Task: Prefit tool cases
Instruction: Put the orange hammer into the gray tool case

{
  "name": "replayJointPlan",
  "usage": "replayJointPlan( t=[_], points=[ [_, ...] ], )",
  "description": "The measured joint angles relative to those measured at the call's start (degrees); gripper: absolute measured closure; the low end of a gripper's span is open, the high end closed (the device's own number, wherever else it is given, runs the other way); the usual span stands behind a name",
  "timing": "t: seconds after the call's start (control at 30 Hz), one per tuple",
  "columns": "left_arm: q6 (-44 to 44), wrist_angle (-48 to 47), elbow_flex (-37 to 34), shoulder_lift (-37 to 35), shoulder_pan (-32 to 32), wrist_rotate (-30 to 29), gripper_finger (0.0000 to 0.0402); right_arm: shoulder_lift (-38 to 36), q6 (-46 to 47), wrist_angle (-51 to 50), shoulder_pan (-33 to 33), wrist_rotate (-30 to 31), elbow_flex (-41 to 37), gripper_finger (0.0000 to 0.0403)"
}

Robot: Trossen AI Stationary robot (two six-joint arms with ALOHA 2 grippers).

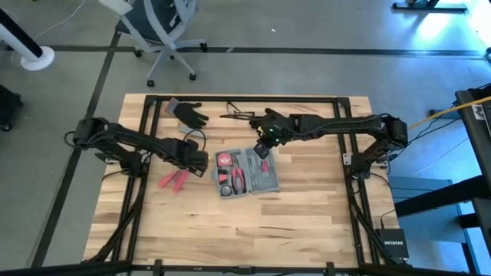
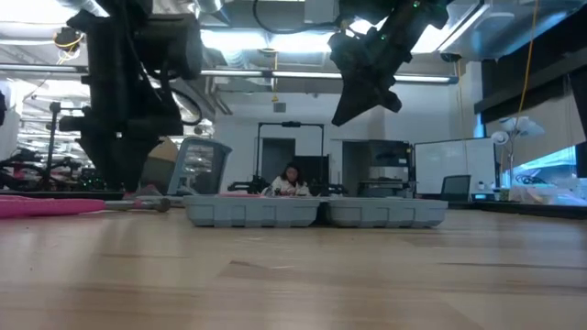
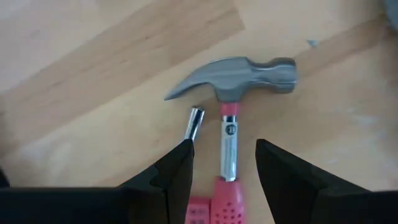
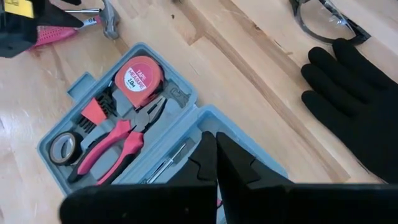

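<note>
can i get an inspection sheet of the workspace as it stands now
surface: wooden table, black frame rails along its edges
job's things: tool case lies open mid-table, holding tape measure, pliers and tape roll
clutter: hammer and red-handled tools loose beside the case; black glove and safety glasses at the far edge
grippers: left gripper open, straddling the hammer handle; right gripper shut, above the case
cables: yellow cable off the table's right
surroundings: office chair; seated person in the room behind
</note>
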Motion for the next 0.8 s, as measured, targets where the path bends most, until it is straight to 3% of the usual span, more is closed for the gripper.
replayJointPlan(
  t=[0.17,0.57,0.67,0.8],
  points=[
    [-0.7,4.0,0.0,1.9,-0.2,1.1,0.0236,0.0,0.0,0.0,0.0,0.5,0.0,0.0403],
    [-3.4,2.7,0.0,5.4,-0.5,2.3,0.0240,0.0,-0.1,0.0,0.0,1.1,0.0,0.0403],
    [-3.3,2.4,0.0,7.7,-0.4,2.4,0.0262,0.0,-0.1,0.0,0.0,1.5,0.0,0.0403],
    [-2.1,4.1,-0.6,11.0,0.6,6.1,0.0324,0.0,-0.1,0.0,0.0,1.5,0.0,0.0403]
  ],
)
